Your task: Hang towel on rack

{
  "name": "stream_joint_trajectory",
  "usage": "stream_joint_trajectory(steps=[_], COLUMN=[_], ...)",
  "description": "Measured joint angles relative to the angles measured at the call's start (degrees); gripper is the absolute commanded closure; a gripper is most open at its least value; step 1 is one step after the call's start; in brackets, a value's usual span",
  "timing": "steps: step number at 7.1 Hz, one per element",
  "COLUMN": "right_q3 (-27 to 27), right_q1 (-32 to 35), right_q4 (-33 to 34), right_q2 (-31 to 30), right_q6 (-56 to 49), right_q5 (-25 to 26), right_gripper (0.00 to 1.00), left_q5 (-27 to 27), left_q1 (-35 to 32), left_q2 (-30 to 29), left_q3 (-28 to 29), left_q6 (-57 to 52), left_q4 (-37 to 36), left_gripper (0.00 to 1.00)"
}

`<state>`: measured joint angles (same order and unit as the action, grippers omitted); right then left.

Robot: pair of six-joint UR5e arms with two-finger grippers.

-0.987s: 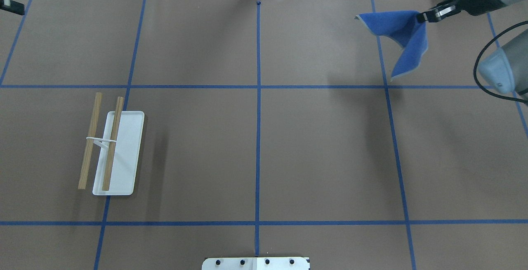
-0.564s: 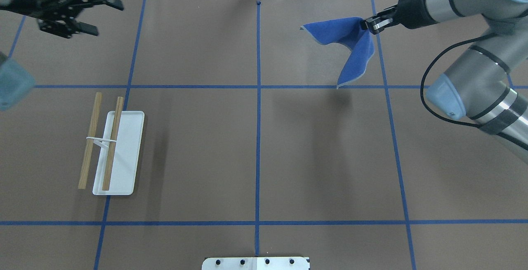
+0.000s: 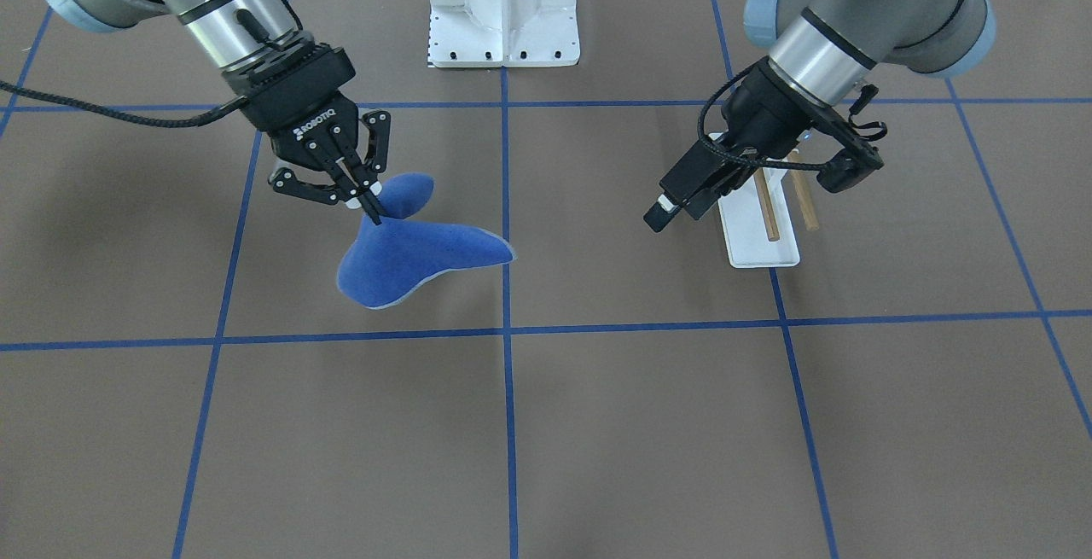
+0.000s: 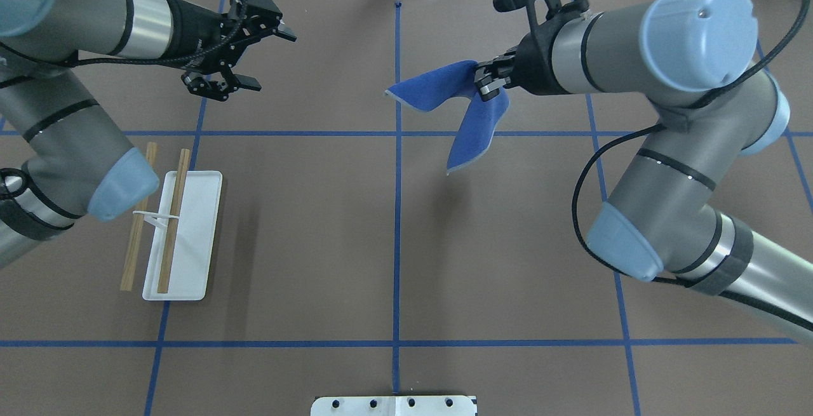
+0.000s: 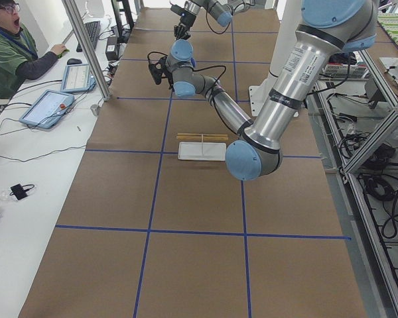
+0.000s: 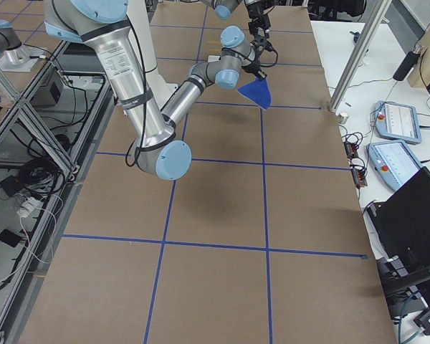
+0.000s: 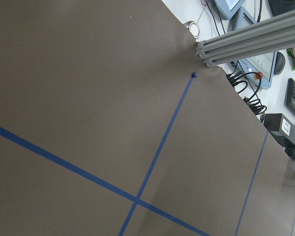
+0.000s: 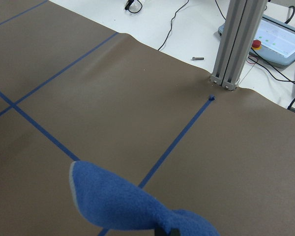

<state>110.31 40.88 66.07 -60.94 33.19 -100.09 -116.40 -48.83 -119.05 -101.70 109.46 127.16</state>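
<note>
Reading the overhead view as a dial with 12 at the far edge of the desk (image 4: 317, 232), we see the right gripper (image 4: 484, 80) at about 1 o'clock from the middle. Its jaws are pinched narrow on a bunched part of the towel (image 4: 471, 125). The towel hangs from them in two flaps, one spreading toward 9 o'clock across the centre line and the other drooping toward 6 o'clock. Its lowest corner hangs clear of the desk.

The left gripper (image 4: 270, 60) is at about 11 o'clock, its jaws spread wide with nothing between them.

The rack (image 4: 190, 263) stands at about 8 o'clock, well apart from the towel. Its white base is flat on the desk and its two wooden bars run roughly from 12 to 6. The left arm's elbow covers part of the outer bar.
</note>
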Motion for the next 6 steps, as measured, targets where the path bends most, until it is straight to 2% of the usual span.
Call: stream_joint_trajectory(steps=[2,3,5,6], right_q3=[0.40,0.41,0.43,0.46], right_q1=[-5.03,-6.39,-7.71,-8.11], right_q4=[1.96,3.12,3.95,4.03], right_q2=[2.35,3.47,4.60,4.78], right_q6=[1.75,2.16,3.13,3.41], right_q5=[7.13,9.05,11.11,11.71], right_gripper=[1.00,1.00,1.00,1.00], left_q5=[5.63,8.42,12.14,12.67], left_q1=[5.31,7.83,11.52,12.10], left_q2=[-2.27,-2.87,-3.78,-4.29], left_q3=[0.49,0.60,0.53,0.40], left_q6=[5.29,6.82,8.84,10.63], left_q4=[-0.06,-0.05,0.01,0.01], left_gripper=[0.02,0.03,0.19,0.21])
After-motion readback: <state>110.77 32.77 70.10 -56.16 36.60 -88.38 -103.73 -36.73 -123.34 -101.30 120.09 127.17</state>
